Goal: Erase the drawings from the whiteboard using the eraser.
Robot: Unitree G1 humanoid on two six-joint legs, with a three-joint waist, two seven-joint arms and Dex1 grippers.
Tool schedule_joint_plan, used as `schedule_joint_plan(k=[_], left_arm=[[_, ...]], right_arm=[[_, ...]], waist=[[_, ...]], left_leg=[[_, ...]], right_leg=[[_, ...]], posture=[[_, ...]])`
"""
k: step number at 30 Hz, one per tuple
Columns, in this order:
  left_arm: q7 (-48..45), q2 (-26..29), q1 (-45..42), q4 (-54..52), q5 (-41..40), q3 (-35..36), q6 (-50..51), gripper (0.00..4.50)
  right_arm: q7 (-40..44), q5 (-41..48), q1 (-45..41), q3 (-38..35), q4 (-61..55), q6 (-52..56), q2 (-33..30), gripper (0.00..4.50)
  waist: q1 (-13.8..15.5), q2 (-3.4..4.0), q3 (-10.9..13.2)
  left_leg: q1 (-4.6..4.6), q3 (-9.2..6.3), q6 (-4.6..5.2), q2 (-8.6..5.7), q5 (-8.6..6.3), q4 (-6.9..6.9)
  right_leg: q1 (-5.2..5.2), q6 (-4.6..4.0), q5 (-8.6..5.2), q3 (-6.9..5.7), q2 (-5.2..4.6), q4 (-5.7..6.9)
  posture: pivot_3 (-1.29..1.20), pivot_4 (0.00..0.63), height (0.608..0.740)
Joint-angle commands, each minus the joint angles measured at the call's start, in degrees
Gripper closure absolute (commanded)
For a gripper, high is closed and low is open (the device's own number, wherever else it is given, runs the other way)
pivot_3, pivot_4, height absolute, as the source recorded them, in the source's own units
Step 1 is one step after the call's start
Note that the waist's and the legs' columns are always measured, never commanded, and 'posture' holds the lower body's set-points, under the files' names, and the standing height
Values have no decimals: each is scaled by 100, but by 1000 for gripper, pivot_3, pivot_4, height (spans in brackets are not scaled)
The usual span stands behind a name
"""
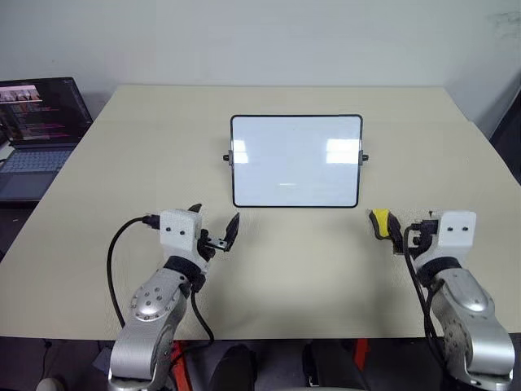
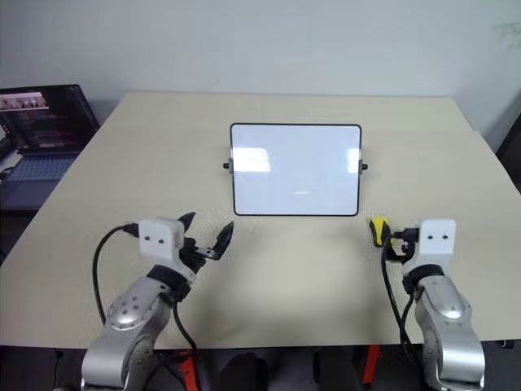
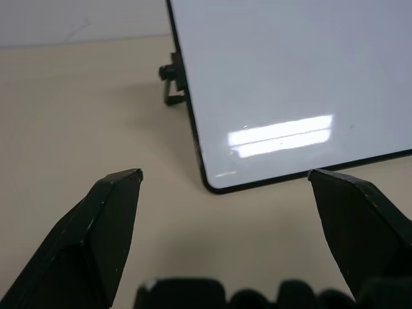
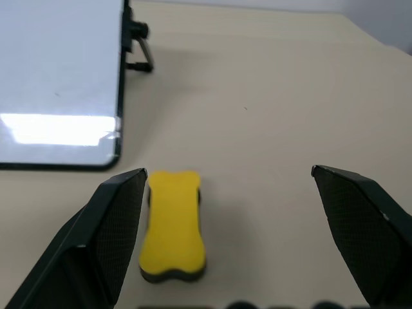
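Both sets of jaws wide open, empty. Eraser [image 4: 172,225] flat on worktop [image 1: 122,163], beside right gripper [image 4: 235,206], near whiteboard [image 1: 295,160] lower right corner. Board face reads blank. Eraser likely light, slightly soft; pinch across long yellow sides.

The whiteboard [image 1: 295,160] is glossy white, catching bright reflections, in a thin black frame. The desk [image 1: 269,269] looks smooth, matt beige. The eraser [image 4: 172,222] appears matt yellow.
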Motion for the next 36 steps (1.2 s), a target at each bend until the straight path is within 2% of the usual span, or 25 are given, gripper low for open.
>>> schedule_joint_plan(k=[1,4,9,25,36], left_arm=[[281,-119,332,-300,389,-205,-318,0],[609,-295,605,-319,724,-324,-473,0],[815,-411,820,-44,1085,-441,-836,0],[967,-678,1333,933,1240,-221,-2344,0],[862,-667,1638,1598,1309,-327,-3256,0]], right_arm=[[-167,-140,257,196,-259,-324,155,39],[-301,-548,533,494,-328,-494,85,39],[-275,-645,745,656,-145,-669,93,39],[-40,-250,1161,261,677,-1839,144,39],[255,-237,2032,-82,811,-2869,-61,39]], waist=[[-2,1,-1],[3,2,-1],[9,2,-3],[12,6,-8],[14,20,-22]], left_leg=[[0,1,0,0,0,0],[-2,0,0,0,0,-1],[-1,1,0,-1,0,0],[-4,1,2,0,-1,-2],[-4,3,3,1,-2,-3]], right_leg=[[-1,0,0,1,0,0],[-2,0,0,0,0,-3],[0,1,0,0,0,-5],[1,1,-1,-2,1,-16],[5,2,-1,-2,0,-25]], posture=[[0,150,740],[0,150,740],[0,150,740],[0,150,740],[0,150,740]])
